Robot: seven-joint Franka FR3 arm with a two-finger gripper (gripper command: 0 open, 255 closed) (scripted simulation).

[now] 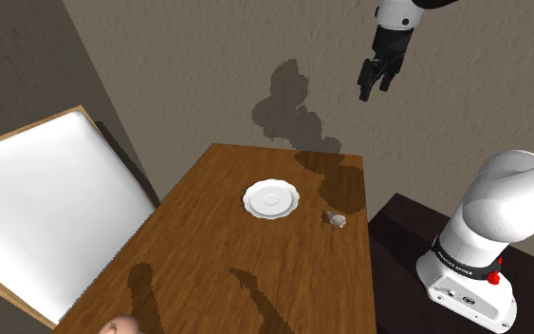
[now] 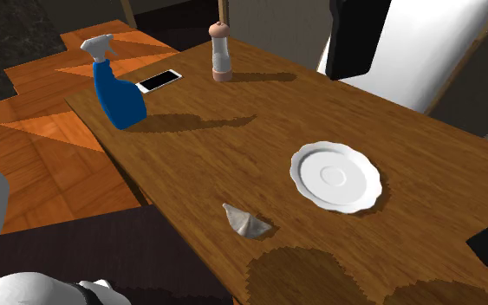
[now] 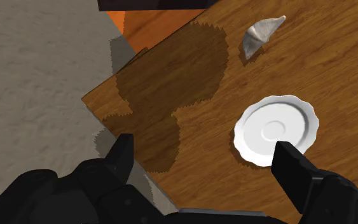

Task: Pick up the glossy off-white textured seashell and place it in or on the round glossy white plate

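Hanging high above the wooden table point(image 1: 227, 275), the black gripper point(image 1: 374, 90) points down with its fingers point(image 3: 123, 153) spread wide and nothing clasped between them. The seashell point(image 1: 336, 220) lies on the tabletop near the edge that faces the stand point(image 1: 402, 223), a small pale grey-white cone resting on its side. It sits to the shoulder view's right of the round white plate point(image 1: 272, 199), near it but not touching. The plate has a scalloped rim and lies flat, farther in from that edge. A broad dark shadow falls on the wood just beside the shell, toward the table's corner. In the second exterior view the shell point(image 2: 246, 222) lies down and to the left of the plate point(image 2: 335, 176). At the table's other end a blue spray bottle point(image 2: 116, 87) stands upright, with a phone point(image 2: 159, 80) lying flat beside it and a pale pepper mill point(image 2: 221, 52) upright nearby. A white panel in a wooden frame point(image 1: 37, 209) leans at the shoulder view's left.
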